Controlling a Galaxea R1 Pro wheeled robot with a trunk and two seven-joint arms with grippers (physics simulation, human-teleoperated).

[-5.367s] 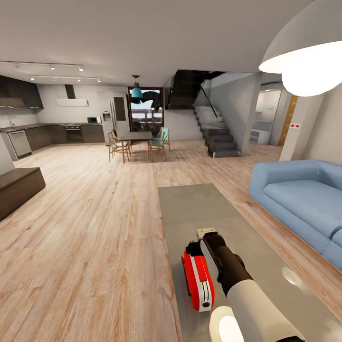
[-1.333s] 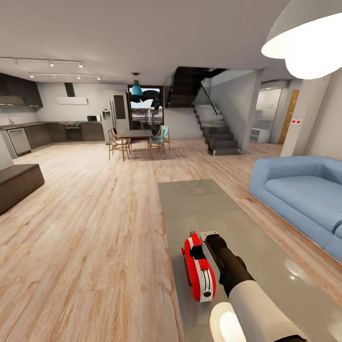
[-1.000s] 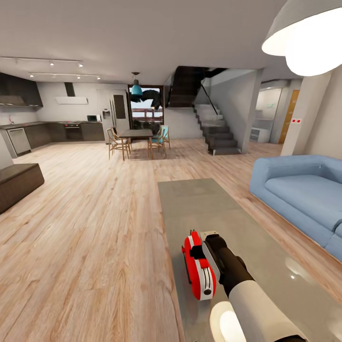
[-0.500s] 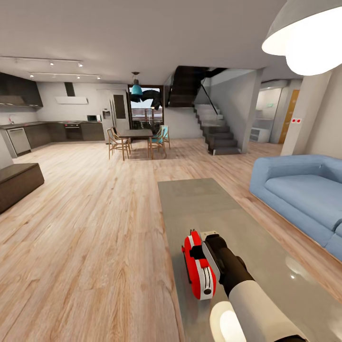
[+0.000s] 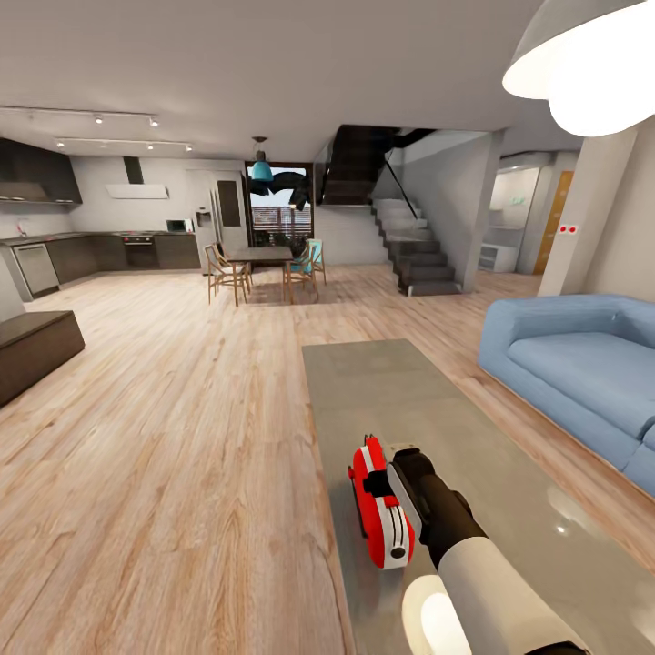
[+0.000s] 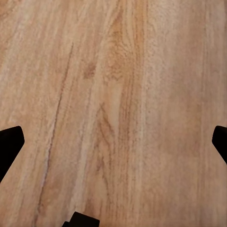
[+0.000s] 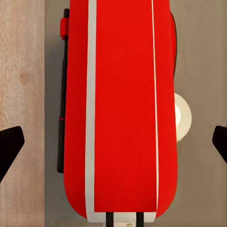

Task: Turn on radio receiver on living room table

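Radio receiver, a slim red box with white trim, stands on the long grey shiny table, near its edge by the wood floor. Right gripper hangs just above it, fingers wide apart, holding nothing. Left gripper is wide open over floor.

Glossy grey table, smooth red radio receiver, wood-grain plank floor

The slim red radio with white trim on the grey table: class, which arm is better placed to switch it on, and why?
Right. Its pincer hangs open directly over the red radio on the grey glossy table; the left pincer faces only wood plank floor.
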